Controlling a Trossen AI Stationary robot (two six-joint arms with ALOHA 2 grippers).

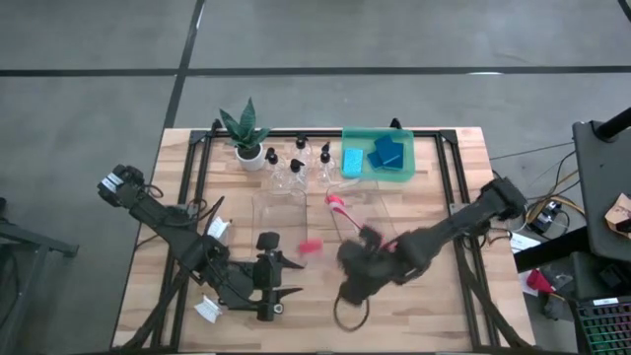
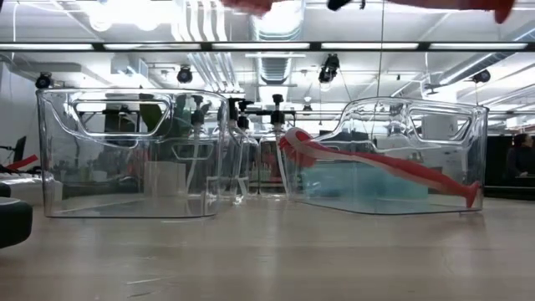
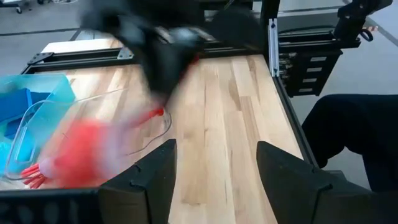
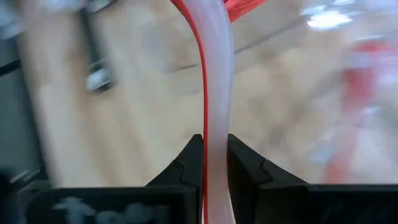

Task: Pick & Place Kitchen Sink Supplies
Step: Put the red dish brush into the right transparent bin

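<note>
My right gripper (image 1: 350, 261) is over the table's middle, near the clear bins, shut on a red long-handled brush whose head (image 1: 311, 245) points toward the table's left. A second red brush (image 2: 376, 163) leans inside the right clear bin (image 2: 435, 117), head up against its wall. Blue sponges (image 1: 385, 155) lie in the green tray (image 1: 347, 134) at the far edge. Small clear bottles (image 1: 296, 163) with black tops stand next to the plant (image 1: 246, 133). My left gripper (image 3: 214, 177) waits open near the near-left edge and touches nothing. My right gripper pinches the red brush's pale handle (image 4: 214, 118) between its two fingers (image 4: 245, 165). The handle runs forward out of the fingers, in line with them, to the red bristles (image 4: 242, 5). The brush is lifted clear of the table.
Two clear bins (image 1: 281, 212) stand side by side at mid-table; in the low view the left one (image 2: 125, 150) holds nothing I can make out. A black frame (image 1: 197, 158) rims the tabletop. Bare wood (image 1: 424, 306) lies on the near side.
</note>
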